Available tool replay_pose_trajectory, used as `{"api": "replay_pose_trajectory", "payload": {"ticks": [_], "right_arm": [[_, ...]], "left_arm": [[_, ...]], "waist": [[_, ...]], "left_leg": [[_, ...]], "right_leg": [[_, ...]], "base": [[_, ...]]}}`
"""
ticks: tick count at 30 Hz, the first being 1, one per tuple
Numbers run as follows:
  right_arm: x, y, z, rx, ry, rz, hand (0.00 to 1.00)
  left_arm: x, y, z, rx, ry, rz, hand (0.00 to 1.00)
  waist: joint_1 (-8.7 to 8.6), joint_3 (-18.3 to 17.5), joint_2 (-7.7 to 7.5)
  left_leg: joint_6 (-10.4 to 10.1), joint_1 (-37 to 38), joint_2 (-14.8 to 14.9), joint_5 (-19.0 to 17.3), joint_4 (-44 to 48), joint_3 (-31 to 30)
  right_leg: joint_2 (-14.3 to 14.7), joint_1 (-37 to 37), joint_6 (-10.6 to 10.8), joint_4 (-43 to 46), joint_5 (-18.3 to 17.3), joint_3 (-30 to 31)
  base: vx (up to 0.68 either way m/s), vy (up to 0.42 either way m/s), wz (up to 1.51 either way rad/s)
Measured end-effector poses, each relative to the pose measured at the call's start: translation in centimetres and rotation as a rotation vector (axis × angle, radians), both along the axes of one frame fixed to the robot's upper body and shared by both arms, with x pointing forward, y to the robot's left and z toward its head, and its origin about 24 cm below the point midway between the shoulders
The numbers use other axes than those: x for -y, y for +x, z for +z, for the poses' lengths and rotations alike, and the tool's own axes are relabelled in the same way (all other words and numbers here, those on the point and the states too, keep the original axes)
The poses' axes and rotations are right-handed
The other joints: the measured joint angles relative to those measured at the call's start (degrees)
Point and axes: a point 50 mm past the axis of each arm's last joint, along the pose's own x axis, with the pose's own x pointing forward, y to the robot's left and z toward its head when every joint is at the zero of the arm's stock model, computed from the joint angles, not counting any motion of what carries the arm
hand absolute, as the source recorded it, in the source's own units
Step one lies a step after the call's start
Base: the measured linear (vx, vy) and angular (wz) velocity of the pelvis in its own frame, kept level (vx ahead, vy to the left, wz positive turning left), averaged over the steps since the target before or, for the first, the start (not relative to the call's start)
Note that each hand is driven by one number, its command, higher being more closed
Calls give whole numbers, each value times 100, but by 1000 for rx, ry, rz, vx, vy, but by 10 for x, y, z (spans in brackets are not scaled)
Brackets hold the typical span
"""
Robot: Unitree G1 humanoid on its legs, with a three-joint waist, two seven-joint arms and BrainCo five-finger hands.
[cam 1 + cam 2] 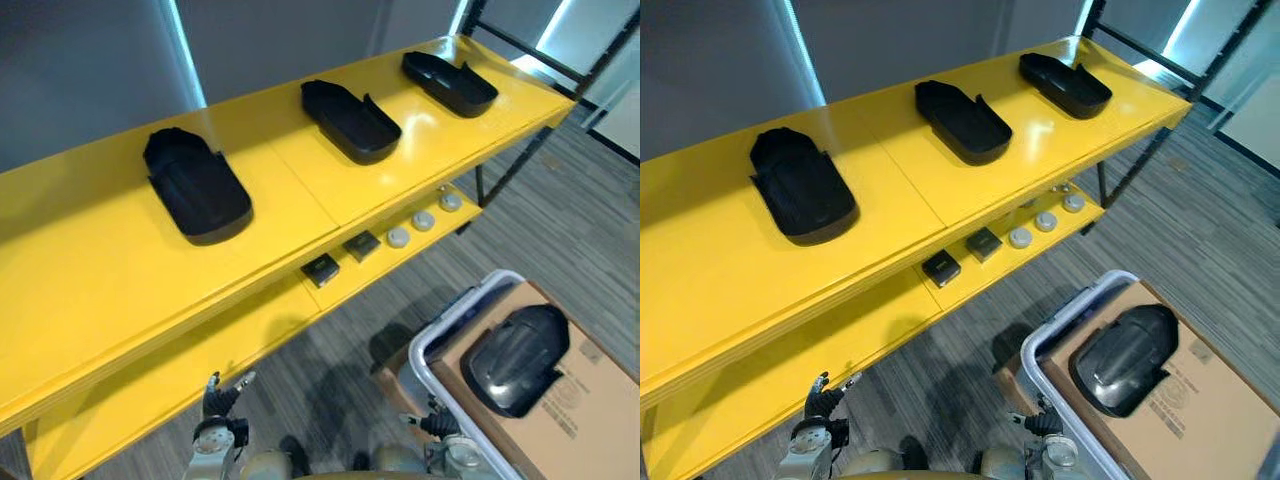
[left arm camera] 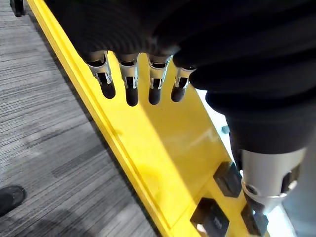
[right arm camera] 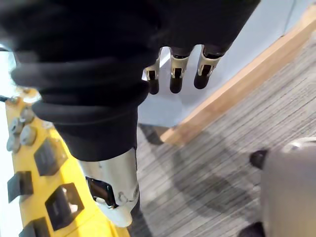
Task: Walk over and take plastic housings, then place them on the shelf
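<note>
Counting three plastic housings (image 1: pixel 350 122) up on the yellow shelf (image 1: pixel 100 270) — fourth housing (image 1: pixel 515 360) down on the cardboard box (image 1: pixel 590 410) in the bin (image 1: pixel 455 320). Holding nothing in left hand (image 2: pixel 131 89) or right hand (image 3: pixel 177 74) — fingers loosely straight.

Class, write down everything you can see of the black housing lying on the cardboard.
The housing is a glossy black shell that looks like plastic, lying open side up. One end is broad and rounded; the other is stepped, with a notch along its edge. Light glints off its hollow inside. It rests on brown cardboard inside a grey-rimmed bin, near the bin's corner. Only the cardboard touches it.
</note>
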Motion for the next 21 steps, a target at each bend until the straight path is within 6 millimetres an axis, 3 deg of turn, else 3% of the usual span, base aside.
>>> {"api": "replay_pose_trajectory", "payload": {"ticks": [4, 5, 6, 7, 8, 10, 12, 13, 14, 16, 17, 18, 20, 21], "right_arm": [[4, -11, -5, -43, -3, -15, 0], [6, -14, -6, -49, -1, -35, 0], [5, -13, -5, -45, 0, -40, 0], [5, -13, -5, -46, 3, -40, 0], [3, -12, -5, -43, 7, -41, 0], [4, -16, -6, -49, 10, -62, 0], [8, -22, -7, -60, 8, -91, 0], [10, -21, -7, -52, 15, -107, 0], [12, -20, -6, -42, 14, -122, 0], [18, -25, -6, -48, 4, -141, 0], [23, -30, -6, -56, -2, -180, 0], [26, -30, -6, -52, -3, -202, 0], [33, -33, -6, -53, -1, -247, 0], [33, -34, -6, -53, 2, -260, 0]], "left_arm": [[6, -2, -4, -22, -16, -9, 0], [7, -3, -4, -25, -19, -4, 0], [6, -8, -6, -39, -19, 1, 0], [5, -11, -7, -49, -18, 5, 0], [3, -14, -8, -58, -15, 16, 0], [-5, -14, -8, -72, 4, 18, 0], [-3, -11, -8, -71, -2, 16, 0], [-3, -11, -9, -76, -5, 20, 0], [-3, -12, -9, -76, -6, 22, 0], [2, -11, -10, -73, -18, 22, 0], [8, -13, -11, -78, -36, 24, 0], [12, -14, -12, -81, -48, 25, 0], [14, -18, -13, -90, -55, 30, 0], [14, -19, -13, -92, -55, 32, 0]], "waist": [[-46, -78, 81], [-42, -61, 115], [-15, -72, 112], [-2, -77, 162], [-2, -119, 119], [-70, -107, 110], [-89, -100, 232], [-98, -53, 340], [-162, -18, 403], [-171, 10, 500], [-150, 30, 504], [-156, 29, 528], [-136, 66, 478], [-140, 69, 473]], "left_leg": [[-150, 231, 171, 96, -265, 296], [-162, 318, 257, 143, -333, 622], [-184, 430, 332, 152, -378, 983], [-205, 458, 380, 148, -373, 1109], [-261, 497, 444, 164, -343, 1292], [-324, 508, 527, 154, -187, 1350], [-456, 492, 880, -6, 341, 1322], [-474, 464, 1224, -173, 896, 1304], [-458, 351, 1585, -220, 1570, 1218], [-355, 183, 2002, -149, 2435, 824], [-259, -1, 2059, -96, 2799, 378], [-372, -99, 1847, -219, 2779, -109], [-608, -177, 1012, -537, 2247, -1122], [-641, -208, 798, -574, 2000, -1369]], "right_leg": [[181, -55, 6, -204, 213, 359], [-103, -145, -28, -46, -94, -483], [-447, -159, -3, 149, -113, -1661], [-582, -135, -5, 188, -111, -2144], [-733, -104, -23, 185, 27, -2707], [-614, -110, 156, 87, 329, -2584], [-456, -81, 78, 26, 376, -2346], [-285, 24, 23, -49, 377, -2215], [-145, 103, -38, -137, 350, -2061], [41, 201, -114, -164, 299, -1786], [99, 286, -190, -170, 251, -1595], [64, 294, -213, -162, 236, -1439], [-160, 276, -185, -104, 252, -1053], [-219, 275, -152, -93, 273, -974]], "base": [[-112, -96, -78], [-126, -25, -113], [-135, -40, -123], [-50, -28, -130], [-9, -66, -93], [-13, -106, -78], [-11, -117, -79], [1, -114, -83], [-12, -119, -74], [-33, -90, -74], [45, -29, -84], [136, 55, -83], [133, 96, -91], [111, 105, -86]]}}
